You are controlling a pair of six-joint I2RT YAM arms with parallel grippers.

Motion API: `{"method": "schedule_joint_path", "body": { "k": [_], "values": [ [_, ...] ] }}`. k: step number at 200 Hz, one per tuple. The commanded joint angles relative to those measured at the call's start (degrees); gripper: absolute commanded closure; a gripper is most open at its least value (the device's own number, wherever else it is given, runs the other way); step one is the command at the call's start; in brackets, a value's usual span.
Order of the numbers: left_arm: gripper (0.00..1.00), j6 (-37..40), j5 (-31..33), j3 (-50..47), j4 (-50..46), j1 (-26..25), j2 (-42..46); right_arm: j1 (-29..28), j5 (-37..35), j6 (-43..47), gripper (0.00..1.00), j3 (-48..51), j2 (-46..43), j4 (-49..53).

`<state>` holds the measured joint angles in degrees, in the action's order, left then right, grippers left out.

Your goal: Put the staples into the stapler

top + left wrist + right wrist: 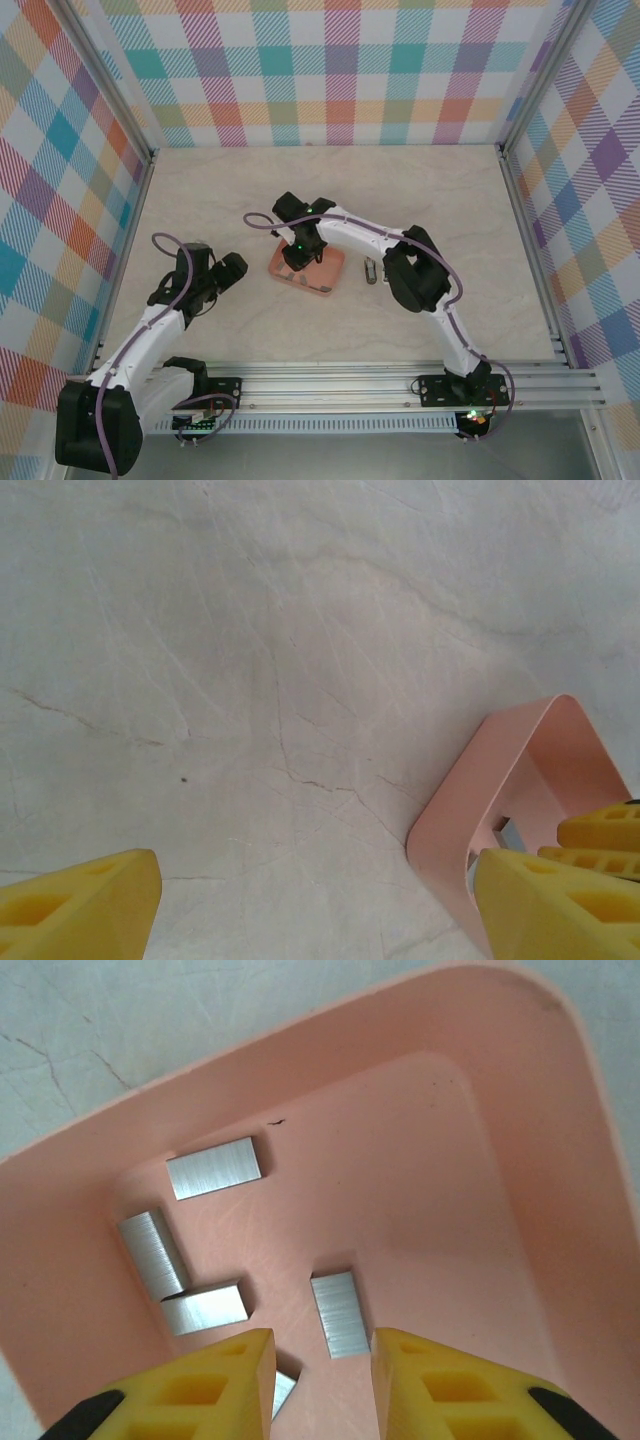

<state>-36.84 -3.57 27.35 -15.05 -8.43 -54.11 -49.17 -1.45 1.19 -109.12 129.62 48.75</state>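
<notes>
Several silver-grey staples lie in the salmon-pink tray (520,1160); one strip (339,1313) sits on the tray floor just ahead of my right gripper (322,1345). Its yellow fingers are narrowly open on either side of that strip's near end, not closed on it. Other strips (213,1168) lie at the tray's left side. From above, the right gripper (300,255) reaches down into the tray (325,290). The small dark stapler (370,270) lies on the table just right of the tray. My left gripper (232,268) rests open left of the tray (470,790), holding nothing.
Checked walls and metal rails enclose the marble-look table (430,190). The right arm's elbow (415,270) hangs just right of the stapler. The right gripper's yellow fingers (600,830) show inside the tray in the left wrist view.
</notes>
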Motion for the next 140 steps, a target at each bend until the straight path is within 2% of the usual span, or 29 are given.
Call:
{"method": "schedule_joint_path", "body": {
  "k": [1,140],
  "values": [
    [0.18,-0.78,0.98,-0.96,-0.35,0.77,1.19,-0.32,-0.13,1.06,0.69,-2.25,1.87,1.18],
    [0.18,-0.68,1.46,-1.43,-2.00,0.87,1.82,-0.37,0.06,1.38,0.65,-3.42,4.81,1.18]
  ]
}}
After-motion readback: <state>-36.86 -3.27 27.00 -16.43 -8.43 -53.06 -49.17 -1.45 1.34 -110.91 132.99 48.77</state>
